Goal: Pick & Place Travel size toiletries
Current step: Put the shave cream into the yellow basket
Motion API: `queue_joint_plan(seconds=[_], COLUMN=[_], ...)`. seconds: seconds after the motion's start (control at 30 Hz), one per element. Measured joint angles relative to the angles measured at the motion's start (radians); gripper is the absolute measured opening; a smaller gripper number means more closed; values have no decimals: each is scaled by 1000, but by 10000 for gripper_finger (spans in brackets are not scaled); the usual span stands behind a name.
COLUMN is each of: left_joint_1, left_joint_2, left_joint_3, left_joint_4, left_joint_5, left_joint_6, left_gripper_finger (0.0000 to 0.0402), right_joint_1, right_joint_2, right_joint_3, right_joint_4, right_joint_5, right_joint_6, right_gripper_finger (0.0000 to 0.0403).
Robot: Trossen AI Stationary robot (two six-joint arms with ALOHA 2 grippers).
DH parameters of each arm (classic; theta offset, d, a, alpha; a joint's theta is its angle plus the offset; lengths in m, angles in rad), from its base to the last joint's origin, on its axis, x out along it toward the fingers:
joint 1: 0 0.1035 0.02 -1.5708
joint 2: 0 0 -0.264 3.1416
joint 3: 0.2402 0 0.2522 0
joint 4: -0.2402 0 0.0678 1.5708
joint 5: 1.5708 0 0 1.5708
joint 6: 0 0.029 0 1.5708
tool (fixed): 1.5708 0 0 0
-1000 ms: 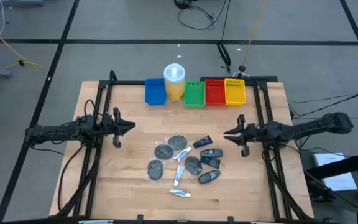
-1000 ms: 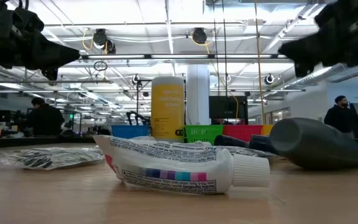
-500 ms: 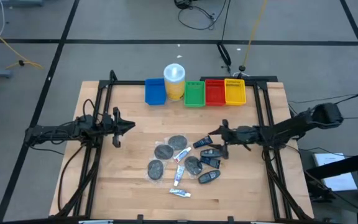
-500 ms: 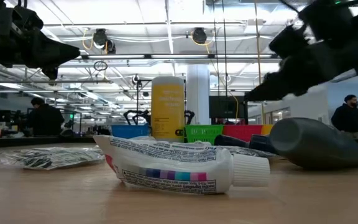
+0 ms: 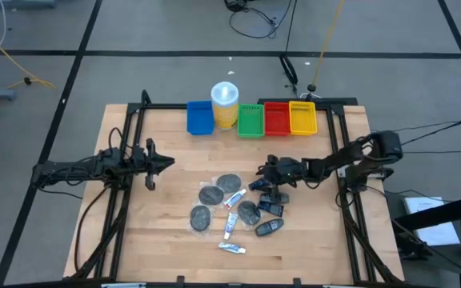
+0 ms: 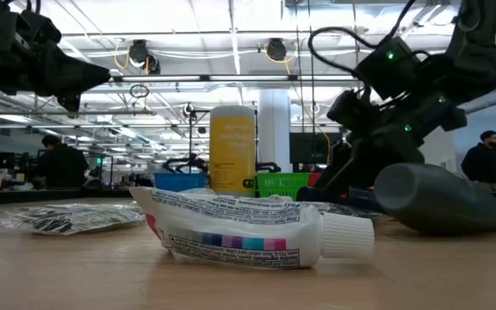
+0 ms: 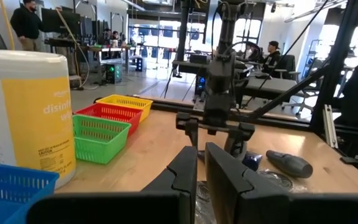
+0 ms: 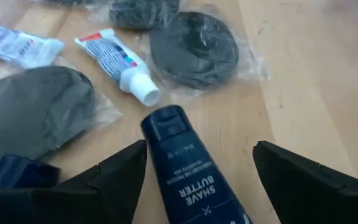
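The travel size toiletries lie in a loose group mid-table: grey discs in clear wrap (image 5: 229, 183), dark oblong containers (image 5: 271, 210) and thin white tubes (image 5: 230, 227). My right gripper (image 5: 267, 178) is open and low over the group's far right. Its fingers stand on either side of a dark tube (image 8: 188, 155) marked "shave butter" that lies flat on the wood, and they do not touch it. My left gripper (image 5: 166, 164) is shut and hovers over the table's left part, holding nothing. The low view shows a white tube (image 6: 248, 228) nearest.
Along the far edge stand blue (image 5: 199, 118), green (image 5: 250, 120), red (image 5: 277, 118) and yellow (image 5: 302, 117) bins, with a yellow cylinder with a white lid (image 5: 224, 104) between blue and green. Bare wood lies between the bins and the toiletries. People stand in the room behind.
My right gripper has gone from the table's right side toward the left and down, onto the far right of the toiletries, tipping its fingers downward, and it has opened. The toiletries have stayed where they were.
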Motion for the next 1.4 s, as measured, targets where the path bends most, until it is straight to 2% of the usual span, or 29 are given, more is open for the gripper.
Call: queue_joint_plan(seconds=[0.27, 0.6, 0.77, 0.9, 1.0, 1.13, 1.3, 1.4], left_joint_1=[0, 0, 0, 0, 0, 0, 0, 0], left_joint_2=[0, 0, 0, 0, 0, 0, 0, 0], left_joint_3=[0, 0, 0, 0, 0, 0, 0, 0], left_joint_4=[-4, -6, -7, -6, -7, -6, -6, -6], left_joint_5=[1, 2, 2, -6, -8, -9, -9, -10], left_joint_6=[-10, -20, -20, -18, -20, -21, -21, -21], left_gripper_finger=[31, 31, 31, 31, 31, 31, 31, 31], right_joint_1=[-17, -17, -18, -37, -92, -222, -438, -565], right_joint_2=[28, 18, -87, -228, -344, -447, -466, -442], right_joint_3=[-1, -1, 7, 28, 77, 171, 254, 256], right_joint_4=[-11, -3, -31, -154, -314, -575, -766, -786], right_joint_5=[1, 184, 324, 398, 465, 515, 525, 501], right_joint_6=[-14, 59, 143, 214, 253, 256, 289, 321], right_gripper_finger=[229, 105, 76, 72, 72, 71, 71, 70])
